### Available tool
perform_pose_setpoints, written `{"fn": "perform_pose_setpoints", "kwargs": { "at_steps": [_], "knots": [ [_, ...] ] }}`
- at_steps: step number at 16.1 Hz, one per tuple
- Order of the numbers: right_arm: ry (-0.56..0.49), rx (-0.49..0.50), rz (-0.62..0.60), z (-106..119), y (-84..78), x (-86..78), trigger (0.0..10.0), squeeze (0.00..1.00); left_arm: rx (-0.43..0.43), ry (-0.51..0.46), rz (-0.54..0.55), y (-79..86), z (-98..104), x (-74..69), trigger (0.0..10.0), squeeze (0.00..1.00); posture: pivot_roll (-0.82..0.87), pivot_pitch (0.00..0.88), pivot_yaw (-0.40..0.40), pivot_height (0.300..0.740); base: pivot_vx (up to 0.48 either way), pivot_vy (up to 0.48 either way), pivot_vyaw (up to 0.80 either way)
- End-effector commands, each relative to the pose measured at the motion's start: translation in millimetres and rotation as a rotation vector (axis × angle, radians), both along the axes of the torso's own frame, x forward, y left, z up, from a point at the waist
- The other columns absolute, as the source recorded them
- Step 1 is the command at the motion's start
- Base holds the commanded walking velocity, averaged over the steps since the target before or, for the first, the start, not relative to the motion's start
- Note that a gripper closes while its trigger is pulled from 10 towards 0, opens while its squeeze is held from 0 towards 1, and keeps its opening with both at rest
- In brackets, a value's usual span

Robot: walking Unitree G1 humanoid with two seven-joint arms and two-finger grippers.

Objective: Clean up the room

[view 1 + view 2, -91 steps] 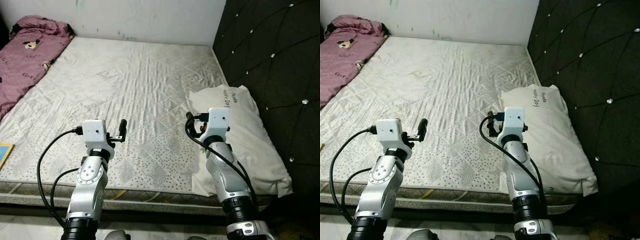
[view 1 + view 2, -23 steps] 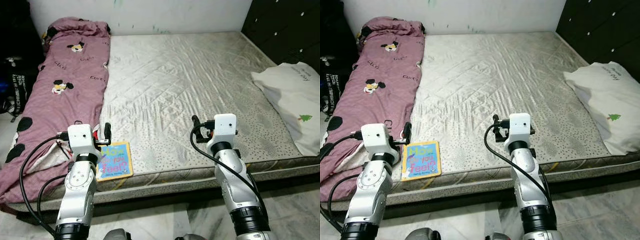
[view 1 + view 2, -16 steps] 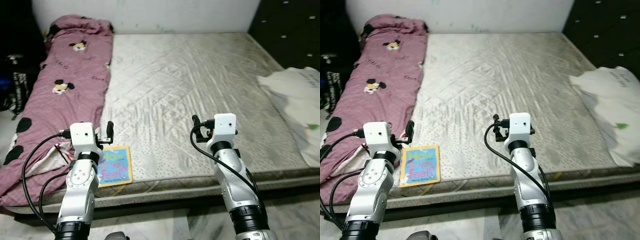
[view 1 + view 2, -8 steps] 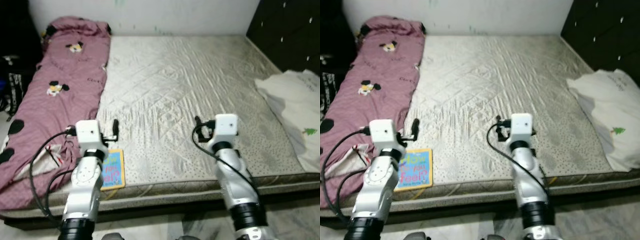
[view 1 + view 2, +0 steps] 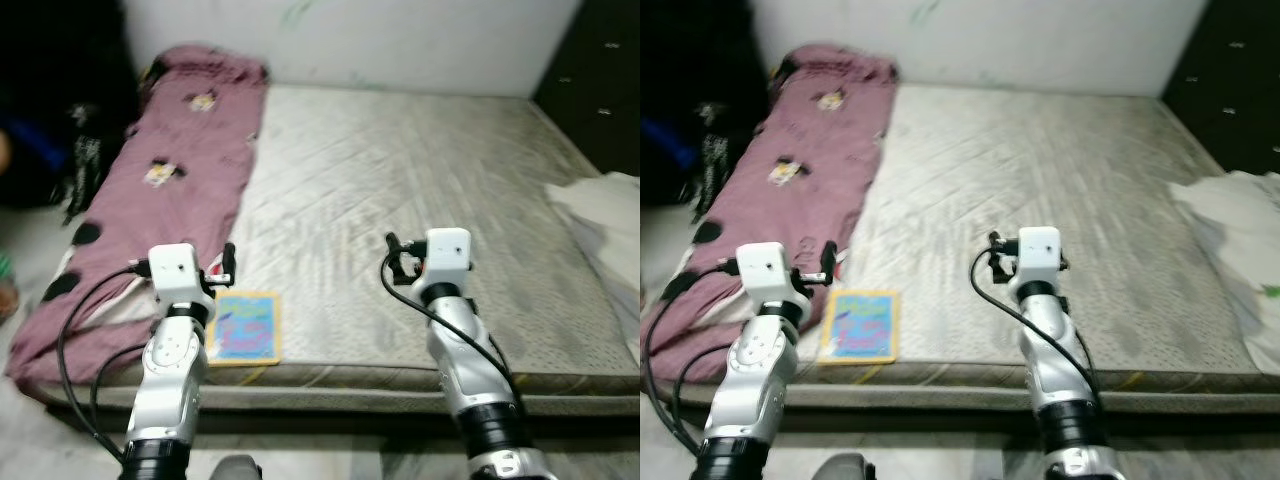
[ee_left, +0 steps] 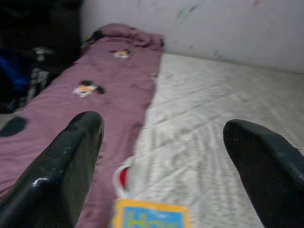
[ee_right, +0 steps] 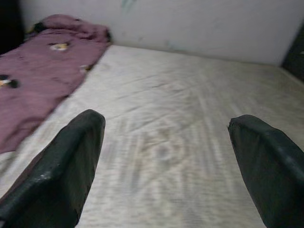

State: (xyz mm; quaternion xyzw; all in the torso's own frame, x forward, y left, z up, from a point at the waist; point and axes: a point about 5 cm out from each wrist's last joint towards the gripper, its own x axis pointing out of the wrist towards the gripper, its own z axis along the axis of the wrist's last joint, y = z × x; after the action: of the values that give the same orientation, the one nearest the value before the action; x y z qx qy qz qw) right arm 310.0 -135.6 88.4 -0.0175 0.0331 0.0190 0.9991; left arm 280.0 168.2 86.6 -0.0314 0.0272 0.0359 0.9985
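Left eye view showed a bare quilted mattress (image 5: 400, 180) spreading ahead of both grippers, blurred throughout. A purple blanket (image 5: 170, 180) with cartoon patches ran along its far left side, ahead and to the left of the left gripper (image 5: 228, 264). A white pillow (image 5: 605, 215) lay at the right edge, well to the right of the right gripper (image 5: 392, 248). Dark clutter (image 5: 60, 150) stood on the floor beyond the blanket, too blurred to name.

A book (image 5: 245, 326) with a yellow border and blue cover lay flat near the mattress's front edge, just below and slightly right of the left gripper, apart from it. In the left wrist view the book (image 6: 151, 214) sat low between that gripper's spread fingers (image 6: 59, 168), with the blanket's edge beside it.

The right gripper hovered over bare mattress, its fingers (image 7: 64, 166) also wide apart and empty.
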Motion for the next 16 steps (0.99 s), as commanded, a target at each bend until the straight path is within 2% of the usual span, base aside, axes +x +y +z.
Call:
{"fn": "perform_pose_setpoints", "kwargs": {
  "at_steps": [1,16],
  "knots": [
    [-0.009,-0.003,0.013,2.2,2.0,2.8,10.0,0.0,-0.003,0.001,0.01,2.5,1.0,0.1,10.0,0.0,0.04,0.0,-0.041,0.74,0.0,0.48,0.0],
    [-0.018,-0.014,0.025,4.2,0.9,4.9,10.0,0.0,-0.016,0.003,0.044,5.8,2.4,1.1,10.0,0.0,0.04,0.0,-0.049,0.74,0.0,0.48,0.0]
  ]
}}
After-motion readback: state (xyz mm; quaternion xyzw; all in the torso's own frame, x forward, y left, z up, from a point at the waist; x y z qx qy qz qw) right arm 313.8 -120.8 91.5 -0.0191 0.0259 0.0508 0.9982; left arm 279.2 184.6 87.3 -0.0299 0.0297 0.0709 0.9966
